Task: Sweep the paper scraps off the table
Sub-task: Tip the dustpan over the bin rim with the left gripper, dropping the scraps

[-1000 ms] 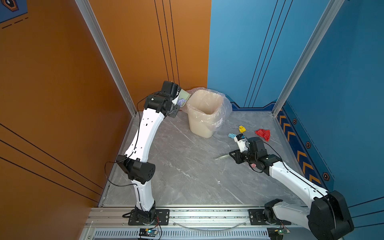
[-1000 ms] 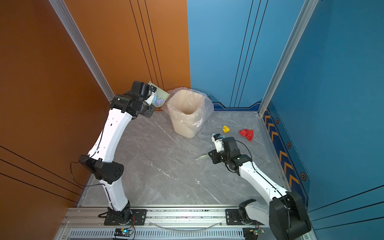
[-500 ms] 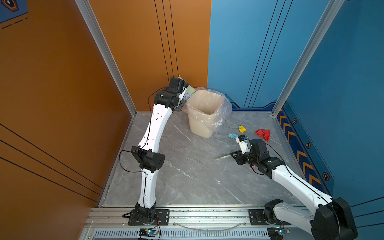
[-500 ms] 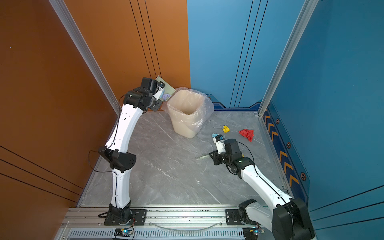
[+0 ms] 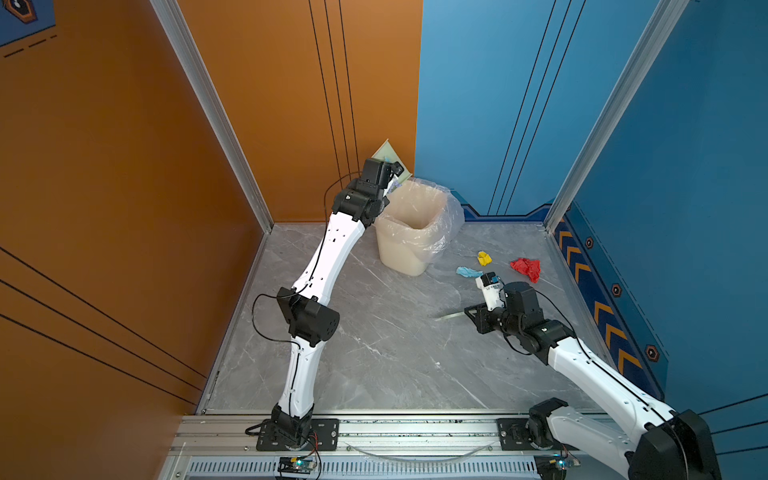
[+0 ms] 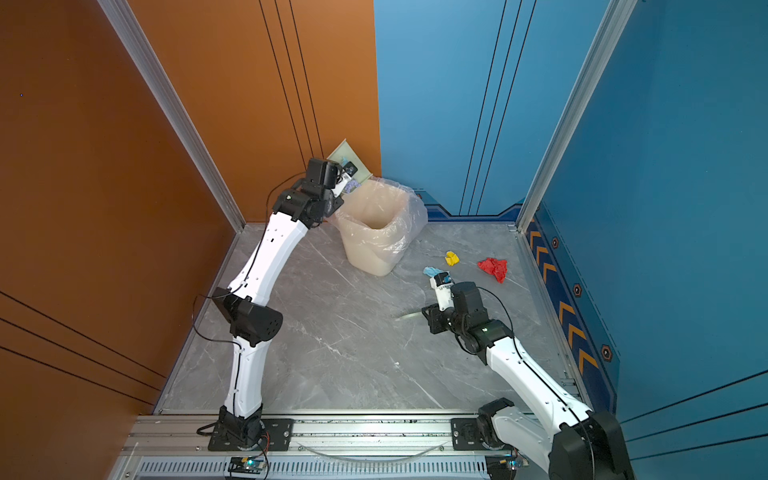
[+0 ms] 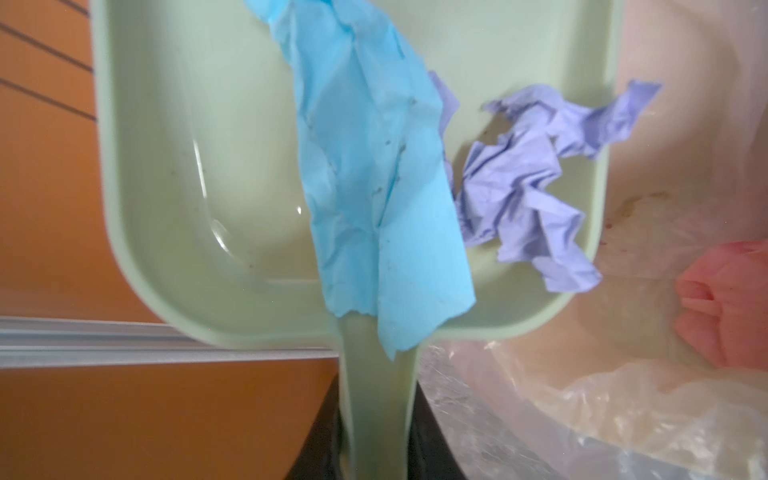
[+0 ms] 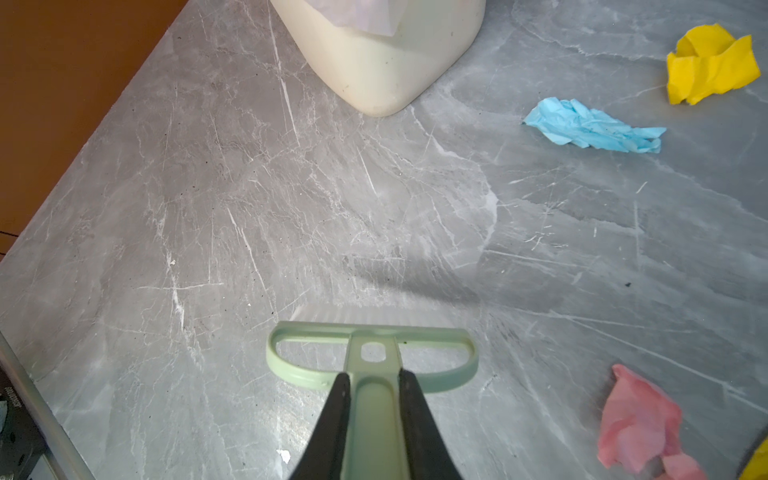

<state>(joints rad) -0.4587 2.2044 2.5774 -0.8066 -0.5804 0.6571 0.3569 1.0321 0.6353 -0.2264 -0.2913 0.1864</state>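
My left gripper (image 7: pixel 376 419) is shut on the handle of a pale green dustpan (image 7: pixel 199 174), held tilted steeply above the bin's rim (image 5: pixel 388 166). A light blue scrap (image 7: pixel 374 187) and a lilac scrap (image 7: pixel 528 187) lie in the pan, the lilac one hanging over its edge. My right gripper (image 8: pixel 374 382) is shut on the green brush (image 8: pixel 374 347), low over the table (image 5: pixel 374 353). Beyond it on the table lie a yellow scrap (image 5: pixel 483 258), a light blue scrap (image 5: pixel 467 272) and a red scrap (image 5: pixel 527 268).
The cream bin (image 5: pixel 411 232) with a clear liner stands at the back, near the corner of the orange and blue walls; a pink scrap (image 7: pixel 723 307) lies inside it. An aluminium rail (image 5: pixel 374 428) edges the front of the table.
The left arm has moved the dustpan sideways from beside the bin to over its rim, tipping it more steeply. The right arm with the brush has barely moved.
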